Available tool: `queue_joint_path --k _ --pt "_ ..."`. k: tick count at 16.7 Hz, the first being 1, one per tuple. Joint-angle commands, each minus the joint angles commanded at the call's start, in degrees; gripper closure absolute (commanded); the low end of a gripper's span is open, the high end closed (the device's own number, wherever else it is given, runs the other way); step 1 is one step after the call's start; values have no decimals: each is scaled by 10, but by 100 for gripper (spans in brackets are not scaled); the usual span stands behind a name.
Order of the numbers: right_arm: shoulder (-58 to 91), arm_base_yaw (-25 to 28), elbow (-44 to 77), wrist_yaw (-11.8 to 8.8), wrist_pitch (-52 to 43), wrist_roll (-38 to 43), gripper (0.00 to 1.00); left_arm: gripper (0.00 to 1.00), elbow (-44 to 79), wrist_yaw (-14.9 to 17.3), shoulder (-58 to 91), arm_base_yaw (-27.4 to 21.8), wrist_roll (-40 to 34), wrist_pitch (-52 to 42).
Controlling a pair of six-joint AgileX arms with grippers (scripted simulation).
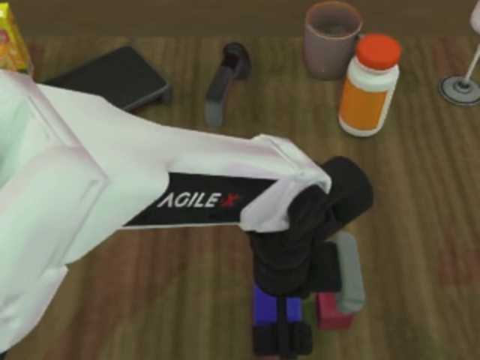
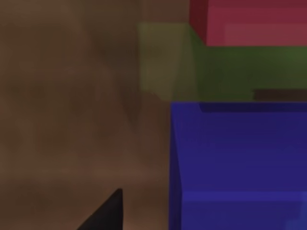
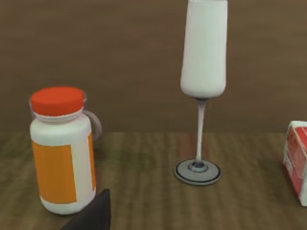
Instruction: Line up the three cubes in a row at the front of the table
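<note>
My left gripper (image 1: 283, 337) hangs over the deep blue cube (image 1: 274, 305) at the front of the table (image 1: 420, 300), near the middle. It is open. In the left wrist view one dark fingertip (image 2: 109, 213) stands apart from the blue cube (image 2: 240, 163), with bare wood between them. The small dark red cube (image 1: 330, 313) sits just right of the blue one, partly under the wrist, and shows beyond it as the red cube (image 2: 249, 21). The pale blue-white cube is hidden or out of view. My right arm is parked outside the top view; one of its fingertips (image 3: 98, 213) shows.
Along the back stand a dark grey flat tray (image 1: 112, 75), a dark handle-shaped object (image 1: 225, 79), a brown cup (image 1: 332, 39), a white bottle with orange label (image 1: 369, 84) and a wine glass foot (image 1: 459, 88). A yellow box (image 1: 11, 37) sits far left, and a red-white carton (image 3: 297, 160) shows in the right wrist view.
</note>
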Motion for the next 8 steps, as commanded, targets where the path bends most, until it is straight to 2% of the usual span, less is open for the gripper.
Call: queue_joint_path --k 8 --pt "0 0 0 0 0 0 0 0 14 0 -8 1 1 -22"
